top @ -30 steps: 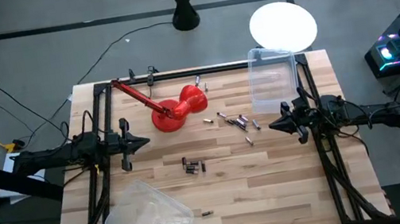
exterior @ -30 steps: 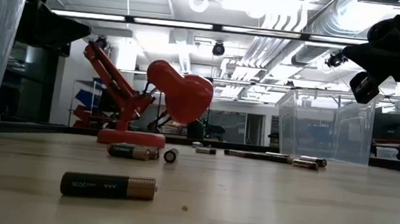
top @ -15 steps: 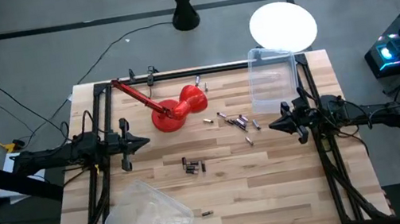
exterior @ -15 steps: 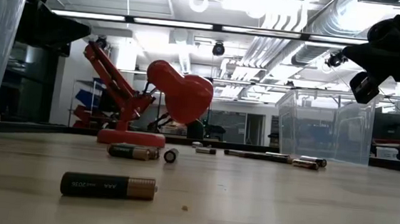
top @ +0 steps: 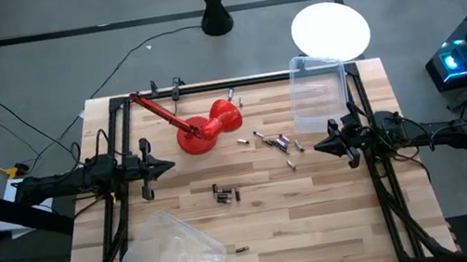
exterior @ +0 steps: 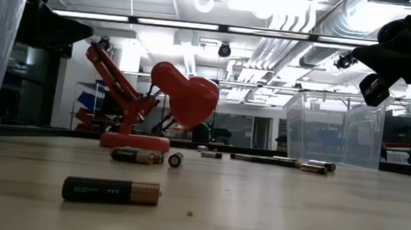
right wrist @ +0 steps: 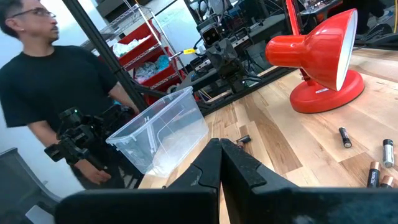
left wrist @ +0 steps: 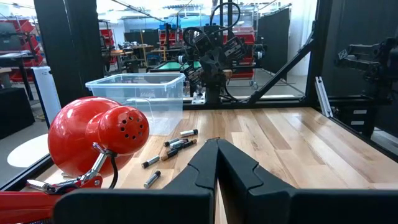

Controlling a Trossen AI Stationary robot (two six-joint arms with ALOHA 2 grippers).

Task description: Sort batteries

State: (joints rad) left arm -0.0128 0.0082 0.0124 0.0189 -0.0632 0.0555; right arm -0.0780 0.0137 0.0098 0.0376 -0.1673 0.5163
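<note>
Surface: a pale butcher-block wooden table [top: 321, 211], planks running lengthwise, edged by a black metal frame [top: 208, 86]. Beyond it, grey floor, a black stand base [top: 216, 19], a white round disc [top: 330, 31]; the low view shows a workshop with bright ceiling lights and exposed ducts.

Person: one, in a black T-shirt [right wrist: 56, 93], stands past the table in the right wrist view.

Batteries: small cylinders, scattered in groups. One cluster of batteries [top: 276, 141] lies between the red lamp and the far clear bin; a smaller dark group [top: 225, 193] sits mid-table; a single battery [top: 242, 249] lies beside the near bin and appears close up in the low view, black with a copper end [exterior: 111, 191].

Red lamp [top: 209, 127]: glossy round shade, jointed arm, disc base; lies on the table's far side, left of centre.

Clear bins: far clear bin [top: 317, 91], rectangular, translucent plastic, upright at the far right; near clear bin [top: 174, 258] at the near left, set askew.

Left gripper [top: 167, 168]: at the table's left edge, fingers pressed together, holding nothing.

Right gripper [top: 320, 145]: at the right edge, just near of the far bin, fingers likewise pinched closed and empty.
</note>
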